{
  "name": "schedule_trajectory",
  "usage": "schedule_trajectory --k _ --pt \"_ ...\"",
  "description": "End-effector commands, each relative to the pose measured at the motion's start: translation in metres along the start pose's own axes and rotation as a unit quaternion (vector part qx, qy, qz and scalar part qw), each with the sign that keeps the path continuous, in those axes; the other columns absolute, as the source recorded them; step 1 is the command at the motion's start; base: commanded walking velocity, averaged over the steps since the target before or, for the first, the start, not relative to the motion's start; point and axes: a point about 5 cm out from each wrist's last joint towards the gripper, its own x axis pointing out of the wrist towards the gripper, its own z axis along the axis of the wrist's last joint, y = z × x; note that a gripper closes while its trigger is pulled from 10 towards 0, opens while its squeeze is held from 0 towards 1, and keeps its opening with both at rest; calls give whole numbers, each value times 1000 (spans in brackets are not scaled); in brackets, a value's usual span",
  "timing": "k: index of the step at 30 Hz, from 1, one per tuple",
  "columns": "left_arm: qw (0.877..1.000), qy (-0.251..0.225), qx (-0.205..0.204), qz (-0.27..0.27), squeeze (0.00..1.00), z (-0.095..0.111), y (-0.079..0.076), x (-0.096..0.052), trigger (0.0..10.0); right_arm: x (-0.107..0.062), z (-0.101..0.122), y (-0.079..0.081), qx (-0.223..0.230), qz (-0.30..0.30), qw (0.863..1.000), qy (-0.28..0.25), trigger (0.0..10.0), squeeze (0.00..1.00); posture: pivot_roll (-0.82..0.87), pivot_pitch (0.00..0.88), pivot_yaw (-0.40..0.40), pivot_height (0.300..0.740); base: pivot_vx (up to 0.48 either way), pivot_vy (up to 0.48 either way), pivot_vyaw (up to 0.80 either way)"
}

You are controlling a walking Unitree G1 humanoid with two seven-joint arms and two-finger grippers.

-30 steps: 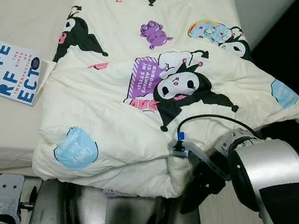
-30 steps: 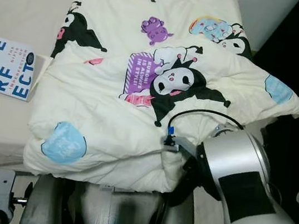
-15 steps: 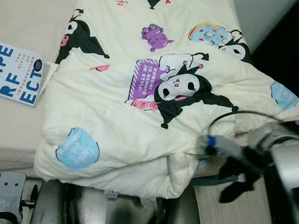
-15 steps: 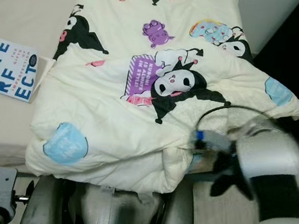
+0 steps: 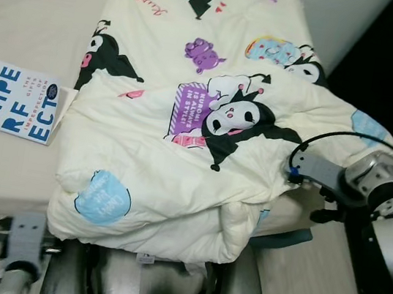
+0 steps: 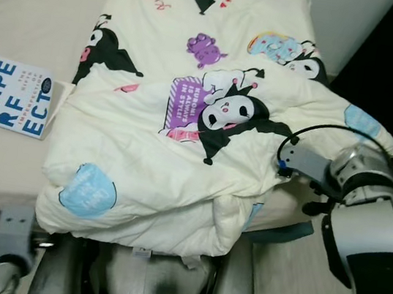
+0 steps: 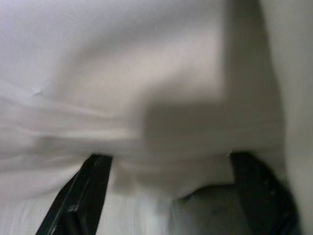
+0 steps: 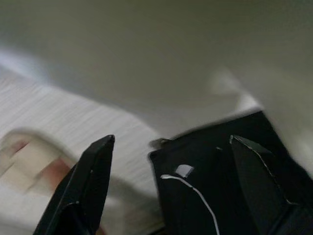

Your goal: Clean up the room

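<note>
- Bed (image 5: 32, 11): cream sheet bare beside the quilt.
- Quilt (image 5: 181, 152) heaped on the bed, unfolded; I judge tidying barely begun.
- Book (image 5: 15, 99) lies just beside the quilt, not yet put away.
- Right gripper (image 8: 171, 191) at quilt's edge, fingers apart, empty.
- Left gripper (image 7: 171, 196) against pale fabric, fingers spread.

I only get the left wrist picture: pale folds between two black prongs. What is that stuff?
Observer: The bed's plain cream sheet, beside a bunched comforter printed with cartoon characters.
Operator: Anything else lying there?
Observer: A white book with blue letters, beside the comforter on the robot's left.
Operator: And the other arm?
Observer: The right arm reaches to the comforter's right edge; in its wrist view, the right gripper is open, holding nothing.
</note>
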Motion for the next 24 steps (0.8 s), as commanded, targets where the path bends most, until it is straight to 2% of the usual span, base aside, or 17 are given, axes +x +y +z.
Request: schedule_trajectory --k 1,5,6,7,9,10,11,12,13,14,15,17,18,19,21,24 --pt "999 38 8 -36 0 -19 -14 -12 10000 5 -8 3 27 -17 999 -5 10000 0 -117 238 -113 471 0 0 0" --pt "999 38 9 -34 0 -20 -13 -13 10000 3 -6 -8 61 -109 991 -44 10000 0 -114 241 -112 471 0 0 0" --pt "999 38 10 -34 0 -20 -12 -13 10000 -1 0 -14 61 -142 985 -74 10000 0 -116 242 -111 471 0 0 0" --pt "999 38 10 -34 0 -20 -12 -13 10000 -1 0 -14 61 -142 985 -74 10000 0 -116 242 -111 471 0 0 0" --pt "999 38 10 -33 0 -20 -12 -12 10000 -7 8 -23 73 -191 973 -110 10000 0 -119 243 -110 471 0 0 0" --pt "999 38 10 -33 0 -20 -12 -12 10000 -7 8 -23 73 -191 973 -110 10000 0 -119 243 -110 471 0 0 0" --pt "999 37 11 -34 0 -19 -12 -12 10000 -11 13 -27 85 -214 963 -136 10000 0 -121 242 -110 471 0 0 0" --pt "999 37 11 -34 0 -19 -12 -12 10000 -11 13 -27 85 -214 963 -136 10000 0 -121 242 -110 471 0 0 0" --pt "999 37 11 -35 0 -19 -12 -12 10000 -14 15 -30 94 -228 957 -151 10000 0 -121 243 -110 471 0 0 0" --pt "999 34 14 -30 0 -18 -11 -11 10000 -8 27 -21 168 -178 943 -226 10000 0 -124 246 -113 471 0 0 0" --pt "999 34 14 -30 0 -18 -11 -11 10000 -8 27 -21 168 -178 943 -226 10000 0 -124 246 -113 471 0 0 0" --pt "999 35 17 -18 0 -18 -6 -11 10000 3 37 -7 234 -106 926 -277 10000 0 -122 251 -114 471 0 0 0" --pt "999 39 23 -9 0 -19 -2 -11 10000 10 38 2 251 -83 921 -285 10000 0 -122 251 -114 471 0 0 0" --pt "998 47 32 7 0 -21 7 -13 10000 25 36 17 282 -55 918 -274 10000 0 -110 260 -114 471 0 0 0" --pt "998 50 35 11 0 -22 9 -13 10000 29 36 22 289 -53 917 -270 10000 0 -110 260 -114 471 0 0 0" --pt "994 70 65 49 0 -27 29 -18 10000 43 39 40 323 -31 908 -265 10000 0 -98 271 -106 471 0 0 0"
